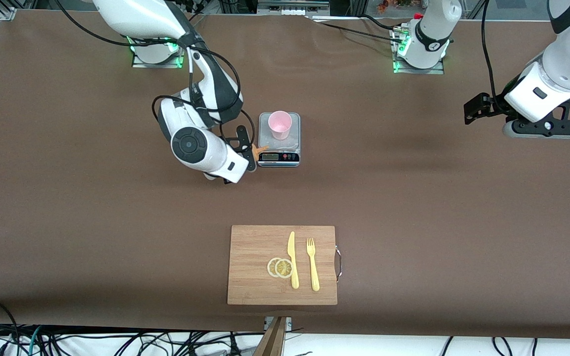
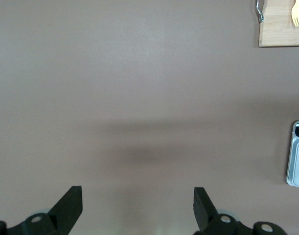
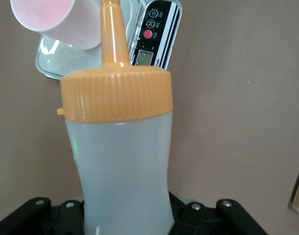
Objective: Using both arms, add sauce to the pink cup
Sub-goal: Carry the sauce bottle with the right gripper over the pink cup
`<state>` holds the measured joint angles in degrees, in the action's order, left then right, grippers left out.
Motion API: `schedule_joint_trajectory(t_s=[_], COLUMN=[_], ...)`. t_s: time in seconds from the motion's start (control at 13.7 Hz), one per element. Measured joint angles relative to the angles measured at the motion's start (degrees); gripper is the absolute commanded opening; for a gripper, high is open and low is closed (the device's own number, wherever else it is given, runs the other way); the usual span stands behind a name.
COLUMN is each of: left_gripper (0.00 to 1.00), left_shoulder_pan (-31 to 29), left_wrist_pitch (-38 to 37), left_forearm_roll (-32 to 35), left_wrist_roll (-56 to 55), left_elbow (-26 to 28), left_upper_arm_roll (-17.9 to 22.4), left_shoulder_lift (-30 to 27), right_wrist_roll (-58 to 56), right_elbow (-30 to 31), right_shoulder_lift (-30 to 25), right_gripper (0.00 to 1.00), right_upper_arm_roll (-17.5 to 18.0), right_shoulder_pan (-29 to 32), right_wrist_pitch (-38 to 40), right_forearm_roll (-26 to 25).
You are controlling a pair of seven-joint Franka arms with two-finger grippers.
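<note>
While held beside the scale: sauce bottle, orange nozzle aimed at the display end.
Right gripper: clamped on the bottle's body, at 9 o'clock of the scale's display.
Pink cup: upright on the scale's plate.
Scale: display toward the front camera.
Left gripper: wide apart, holding nothing, waiting over bare table at the left arm's end.
Cutting board: at 6 o'clock of the scale, well apart; knife, fork, lemon slices on it.

Glossy white jointed arms with black cables, green-lit bases and black two-fingered end effectors.
</note>
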<state>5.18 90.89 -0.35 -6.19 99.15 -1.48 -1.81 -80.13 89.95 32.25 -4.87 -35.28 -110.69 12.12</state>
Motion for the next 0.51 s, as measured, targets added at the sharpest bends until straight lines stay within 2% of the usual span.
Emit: schedule_joint_trajectory(t_s=[0.51], left_gripper=[1.0], left_shoulder_pan=[0.0], left_wrist_pitch=[-0.15], left_forearm_roll=[0.0], left_wrist_roll=[0.0], left_elbow=[0.0], left_upper_arm_roll=[0.0], left_shoulder_lift=[0.0], right_wrist_roll=[5.49], right_elbow=[1.39], right_shoulder_lift=[-1.28], right_gripper=[0.0], right_upper_arm_roll=[0.05], right_shoulder_pan=[-4.61], right_wrist_pitch=[0.28], right_forearm_roll=[-4.81])
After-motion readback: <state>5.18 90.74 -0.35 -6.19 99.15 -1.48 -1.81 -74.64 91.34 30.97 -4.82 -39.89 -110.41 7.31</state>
